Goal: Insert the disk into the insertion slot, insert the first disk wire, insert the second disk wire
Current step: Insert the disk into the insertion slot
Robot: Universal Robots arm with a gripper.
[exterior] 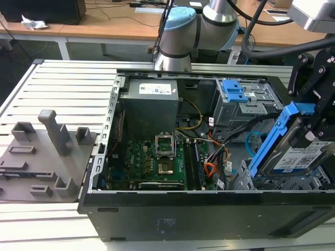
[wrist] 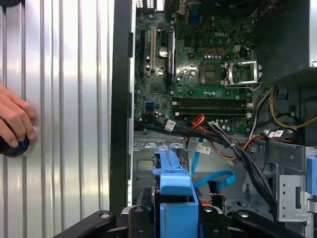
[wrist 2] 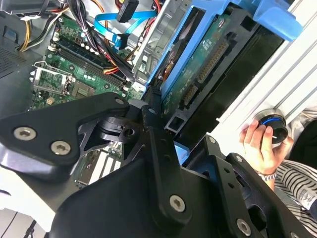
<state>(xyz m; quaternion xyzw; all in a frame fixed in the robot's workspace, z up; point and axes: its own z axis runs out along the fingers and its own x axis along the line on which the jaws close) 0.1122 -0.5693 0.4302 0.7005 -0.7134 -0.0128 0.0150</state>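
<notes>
I have my gripper (exterior: pixel 308 135) clamped on the disk (exterior: pixel 293 157), fingers pressed to its two sides, so it sits right between my fingertips; in the exterior view it hangs tilted, its handle end raised, over the corner of the open computer case (exterior: pixel 209 214) on the exterior view's right; the insertion slot (exterior: pixel 242 180), a grey sheet-metal cage, lies just below the lower end of the disk, and I cannot tell whether the two touch; the disk's face carries a white label with dark print and a blue band, too small for me to make out; the drive is silver-grey and rectangular, framed by a bright blue plastic caddy that rises into a wider blue handle at the top; in the second wrist view its underside shows a green circuit board with a black connector at the end; the second disk wire (wrist: pixel 218 178), thin, flat and light blue, loops loose inside the case beside the cage, well apart from my fingers; a person's hand (wrist 2: pixel 260 146) rests on a round black knob (wrist 2: pixel 273 126) on the ribbed table (exterior: pixel 68 83) outside the case.
</notes>
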